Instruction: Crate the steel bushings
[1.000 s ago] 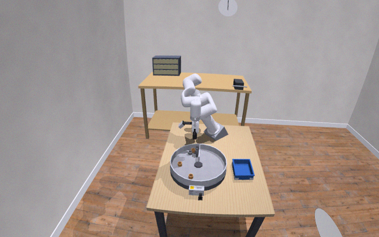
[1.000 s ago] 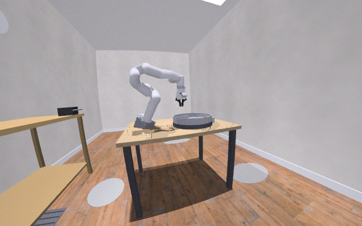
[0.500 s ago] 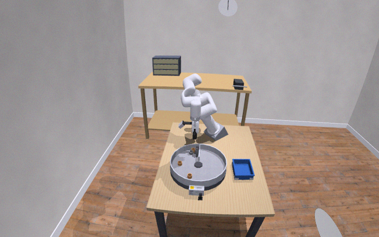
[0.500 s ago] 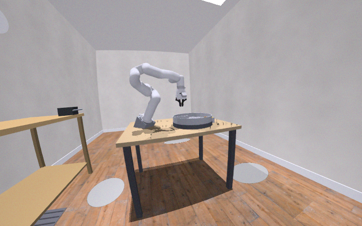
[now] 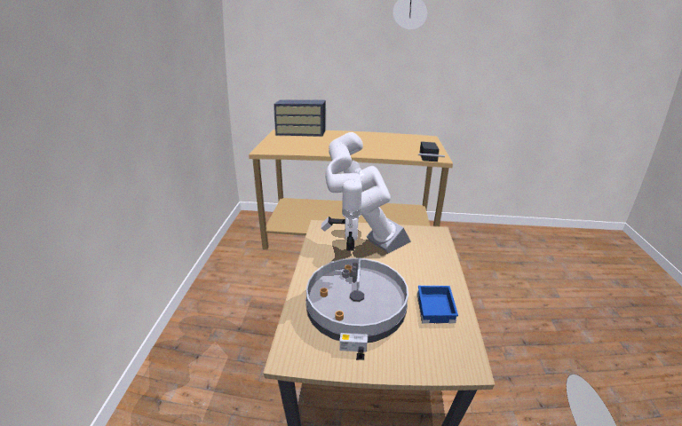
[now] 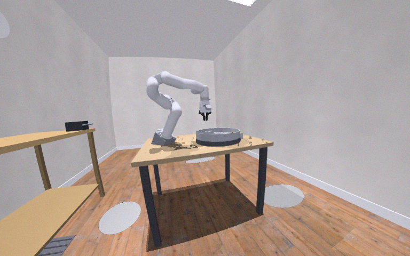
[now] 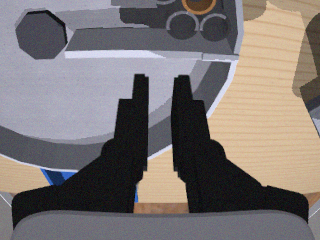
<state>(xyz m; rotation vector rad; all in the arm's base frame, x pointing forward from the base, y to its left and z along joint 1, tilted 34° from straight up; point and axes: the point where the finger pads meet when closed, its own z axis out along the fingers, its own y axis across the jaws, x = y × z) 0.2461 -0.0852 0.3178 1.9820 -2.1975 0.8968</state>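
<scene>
Gripper (image 5: 350, 247) (image 6: 205, 119) (image 7: 160, 95) hangs narrowly spread, pinching nothing. Right of it in the wrist view, steel bushings (image 5: 345, 273) (image 7: 168, 23) sit on the turning table (image 5: 356, 327) (image 6: 218, 136) (image 7: 45, 100). I expect dense, rigid, slippery rings; grip outer walls squarely.

Walls (image 5: 493, 79) (image 6: 328, 79): surrounding, pale grey
Floor (image 5: 572, 274) (image 6: 312, 228): showing brown planks
Bench (image 5: 387, 145) (image 6: 20, 137): standing behind the desk (image 5: 397, 364) (image 6: 175, 157)
Drawers (image 5: 299, 120): resting on it

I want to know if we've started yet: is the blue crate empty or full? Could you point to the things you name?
Empty: from the top, the blue crate (image 5: 437, 303) shows only its bare blue bottom, with no bushings inside.
</scene>
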